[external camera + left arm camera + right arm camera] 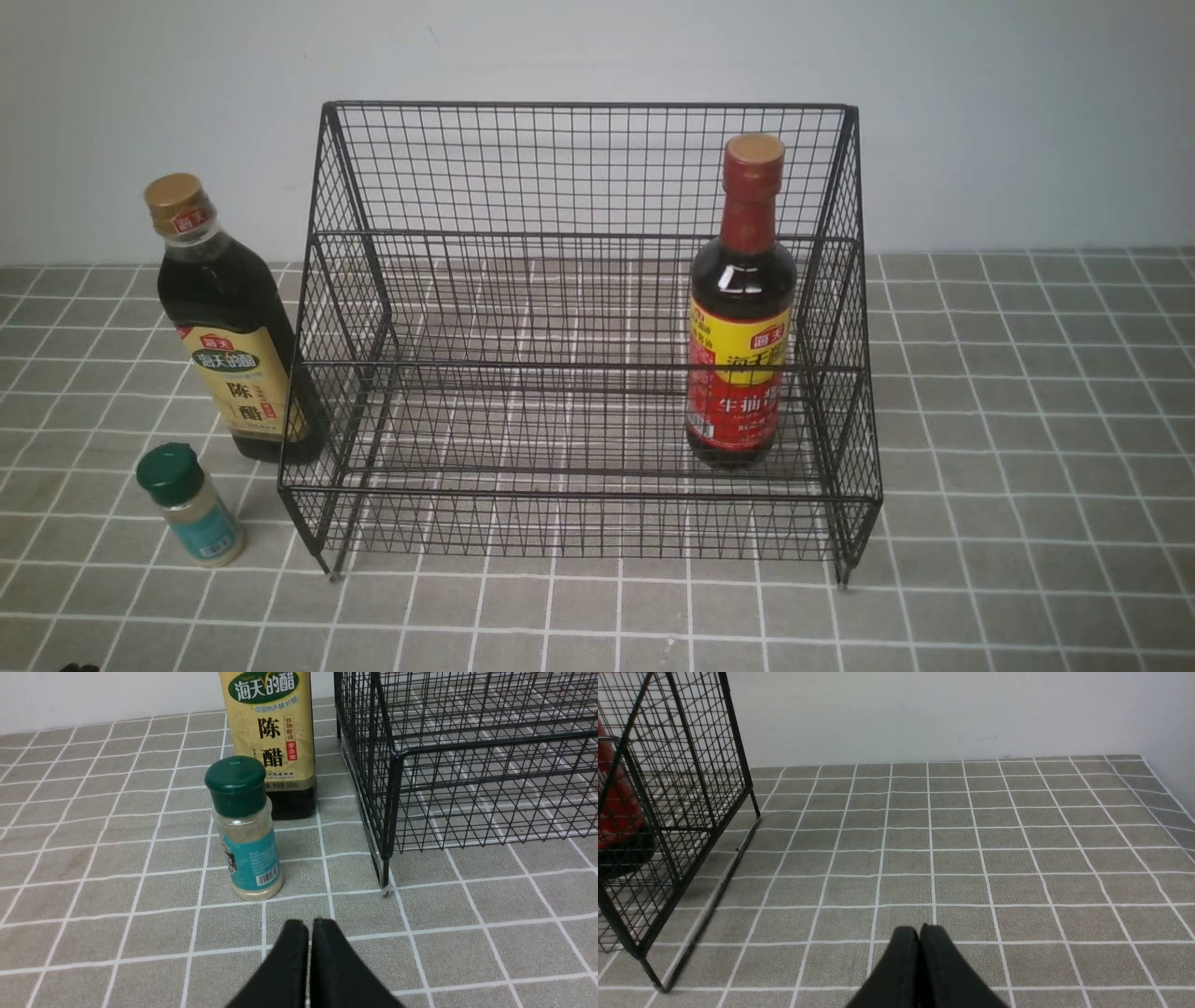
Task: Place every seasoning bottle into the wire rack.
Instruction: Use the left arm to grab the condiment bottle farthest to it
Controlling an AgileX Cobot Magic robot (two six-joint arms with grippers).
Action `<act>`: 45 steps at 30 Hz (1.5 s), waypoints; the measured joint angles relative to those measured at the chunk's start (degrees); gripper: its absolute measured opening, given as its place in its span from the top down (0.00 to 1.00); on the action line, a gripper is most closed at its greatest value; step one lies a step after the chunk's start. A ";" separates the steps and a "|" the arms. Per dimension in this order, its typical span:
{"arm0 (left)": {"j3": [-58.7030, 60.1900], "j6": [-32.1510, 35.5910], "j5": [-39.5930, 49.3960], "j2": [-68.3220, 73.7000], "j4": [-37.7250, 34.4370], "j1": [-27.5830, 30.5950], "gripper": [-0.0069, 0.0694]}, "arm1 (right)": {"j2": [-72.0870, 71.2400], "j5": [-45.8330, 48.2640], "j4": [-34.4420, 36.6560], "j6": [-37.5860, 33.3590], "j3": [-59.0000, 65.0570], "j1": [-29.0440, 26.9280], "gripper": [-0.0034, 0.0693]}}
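Left gripper (309, 925) and right gripper (919, 931), matte black wedges, clenched empty; speckled square tiles (1017, 858).

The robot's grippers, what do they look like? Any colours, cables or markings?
The left gripper and right gripper look alike: each is two plain matte black fingers, broad at the base, tapering to rounded tips. No cables, markings or arm bodies are visible.
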 joint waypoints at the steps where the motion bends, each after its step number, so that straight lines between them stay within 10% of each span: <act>1: 0.00 0.00 0.00 0.00 0.00 0.00 0.92 | 0.00 0.00 0.00 0.00 0.00 0.00 0.97; 23: 0.00 -0.06 -0.55 0.00 -0.08 0.00 0.92 | 0.00 0.00 0.00 -0.05 0.05 0.00 0.97; 36: 0.00 -7.16 -39.78 0.49 -19.94 0.00 0.92 | 0.00 -0.02 0.00 -0.10 0.05 0.00 0.97; 45: -11.08 -7.53 -41.74 19.84 -3.75 0.00 0.92 | 0.00 -0.02 0.00 -0.10 0.05 0.00 0.97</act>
